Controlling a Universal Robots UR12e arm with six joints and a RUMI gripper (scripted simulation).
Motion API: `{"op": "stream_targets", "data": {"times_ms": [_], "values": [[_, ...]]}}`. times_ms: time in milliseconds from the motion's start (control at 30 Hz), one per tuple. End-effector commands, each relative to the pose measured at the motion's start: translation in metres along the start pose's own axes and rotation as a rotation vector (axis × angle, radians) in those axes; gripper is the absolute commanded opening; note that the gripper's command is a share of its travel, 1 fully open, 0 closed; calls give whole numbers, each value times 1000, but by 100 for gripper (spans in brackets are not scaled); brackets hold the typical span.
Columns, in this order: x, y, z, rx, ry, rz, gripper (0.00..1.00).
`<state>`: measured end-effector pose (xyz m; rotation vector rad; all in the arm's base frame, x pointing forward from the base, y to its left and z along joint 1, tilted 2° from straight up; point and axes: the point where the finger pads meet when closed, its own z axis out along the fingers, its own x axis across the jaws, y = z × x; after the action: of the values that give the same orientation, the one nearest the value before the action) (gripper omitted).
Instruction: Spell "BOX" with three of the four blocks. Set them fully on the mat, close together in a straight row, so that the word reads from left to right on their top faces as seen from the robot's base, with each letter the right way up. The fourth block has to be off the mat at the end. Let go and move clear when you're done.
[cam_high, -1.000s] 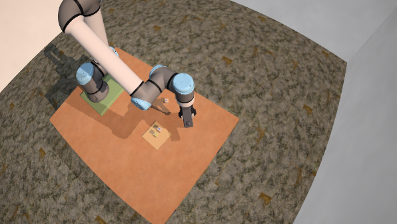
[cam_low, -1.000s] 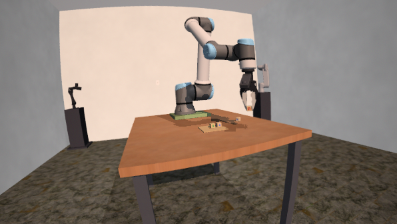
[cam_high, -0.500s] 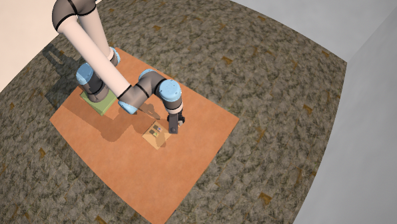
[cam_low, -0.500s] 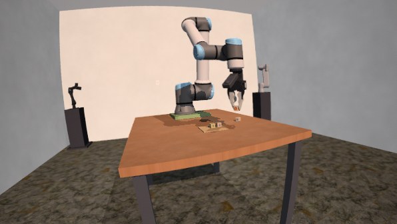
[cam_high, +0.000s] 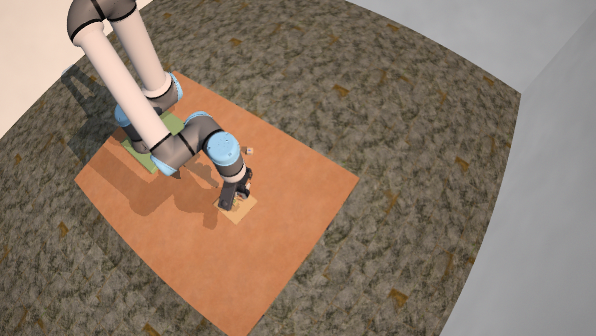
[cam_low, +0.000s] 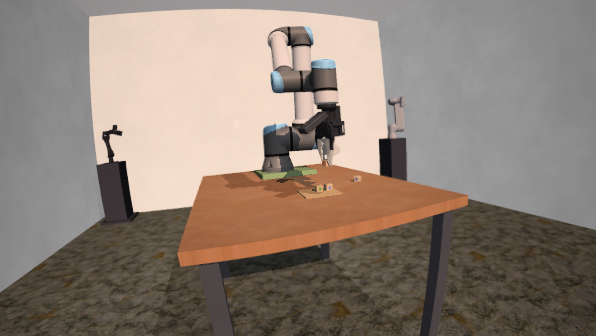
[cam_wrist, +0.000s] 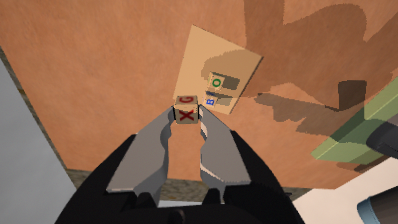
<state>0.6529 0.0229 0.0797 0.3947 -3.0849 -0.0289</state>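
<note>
My gripper (cam_wrist: 187, 106) is shut on a wooden block with a red X (cam_wrist: 186, 112) facing the wrist camera and a red G on its adjoining face. I hold it in the air above the near edge of the tan mat (cam_wrist: 218, 68). On the mat stand a block with a green O (cam_wrist: 216, 81) and, next to it, a block with a blue B (cam_wrist: 210, 99), touching or nearly so. In the exterior view the held block (cam_low: 325, 162) hangs above the mat (cam_low: 320, 192). A fourth block (cam_low: 357, 178) lies on the table off the mat, also in the top view (cam_high: 248, 150).
The robot's base stands on a green plate (cam_low: 286, 173) at the back of the wooden table. The table's edge (cam_wrist: 45, 135) runs close to the left of the gripper in the wrist view. Two dark pedestals (cam_low: 116, 190) stand on the floor beyond the table.
</note>
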Motion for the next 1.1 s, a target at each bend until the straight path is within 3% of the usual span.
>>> {"op": "stream_targets", "data": {"times_ms": [0, 267, 800, 1067], "values": [[36, -27, -1, 1, -4, 139, 5], [62, -42, 0, 1, -4, 240, 5], [62, -42, 1, 1, -4, 241, 5], [62, -42, 21, 1, -4, 241, 5]]}}
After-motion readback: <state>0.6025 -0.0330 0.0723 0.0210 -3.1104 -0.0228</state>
